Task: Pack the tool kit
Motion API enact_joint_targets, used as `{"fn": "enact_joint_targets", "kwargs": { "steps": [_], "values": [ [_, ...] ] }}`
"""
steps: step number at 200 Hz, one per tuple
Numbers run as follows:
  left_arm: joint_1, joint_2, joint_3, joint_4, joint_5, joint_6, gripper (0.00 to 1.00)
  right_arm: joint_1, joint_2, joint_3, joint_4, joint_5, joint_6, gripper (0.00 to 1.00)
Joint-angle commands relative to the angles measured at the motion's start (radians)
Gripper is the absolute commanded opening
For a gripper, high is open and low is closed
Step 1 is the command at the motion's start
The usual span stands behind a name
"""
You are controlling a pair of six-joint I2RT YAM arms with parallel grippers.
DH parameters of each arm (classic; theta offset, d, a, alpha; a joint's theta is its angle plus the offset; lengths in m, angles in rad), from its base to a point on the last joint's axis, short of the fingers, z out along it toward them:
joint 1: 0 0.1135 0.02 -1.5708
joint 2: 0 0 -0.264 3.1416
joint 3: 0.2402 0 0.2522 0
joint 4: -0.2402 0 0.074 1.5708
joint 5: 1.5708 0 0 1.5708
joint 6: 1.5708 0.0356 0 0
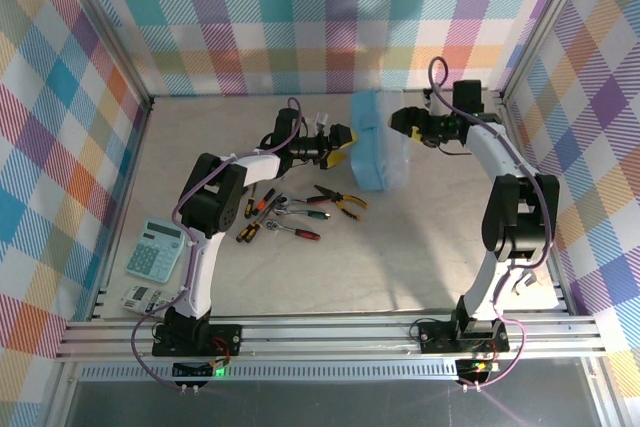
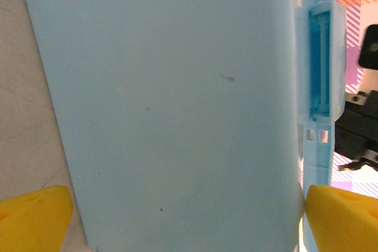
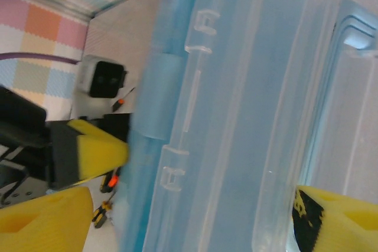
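Overhead, your spread left tool [image 1: 346, 145] and spread right tool [image 1: 398, 122] flank the light blue translucent plastic case [image 1: 372, 147]; right wrist shows clear lid clips [image 3: 204, 23].

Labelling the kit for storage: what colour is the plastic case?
Light blue and translucent; the case shows best in the left wrist view.

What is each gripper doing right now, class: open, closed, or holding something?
Left gripper: open wide, straddling the blue case; grip not confirmed.
Right gripper: open, straddling the clear lid.
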Motion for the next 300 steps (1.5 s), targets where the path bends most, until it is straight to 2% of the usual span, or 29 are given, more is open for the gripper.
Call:
{"fn": "enact_joint_targets", "kwargs": {
  "steps": [1,22,74,124,158,189,208,273,300],
  "values": [
    [-0.008,0.006,-0.017,-0.022,-0.009,0.031,1.00,0.047,0.027,0.098,-0.036,-0.048,-0.025,0.85],
    [0.000,0.007,-0.047,0.000,-0.008,0.031,1.00,0.091,0.052,0.162,-0.097,0.002,-0.054,0.85],
    [0.030,0.029,-0.104,0.056,0.005,0.022,1.00,0.139,0.099,0.235,-0.136,0.027,-0.035,0.85],
    [0.061,0.042,-0.083,0.028,0.016,0.042,1.00,0.146,0.100,0.281,-0.212,0.103,-0.058,0.85],
    [0.093,0.023,-0.024,-0.131,0.001,0.146,1.00,0.120,0.081,0.337,-0.294,0.191,-0.099,0.88],
    [0.109,0.011,0.084,-0.373,-0.039,0.286,1.00,0.092,0.097,0.383,-0.379,0.313,-0.178,0.92],
    [0.109,0.014,0.150,-0.521,-0.078,0.368,1.00,0.092,0.130,0.399,-0.428,0.378,-0.242,0.99],
    [0.105,-0.065,0.138,-0.743,-0.219,0.470,1.00,0.128,0.254,0.457,-0.420,0.349,-0.335,0.99],
    [0.096,-0.094,0.120,-0.776,-0.256,0.487,1.00,0.146,0.309,0.499,-0.431,0.361,-0.343,0.99]
  ]
}}
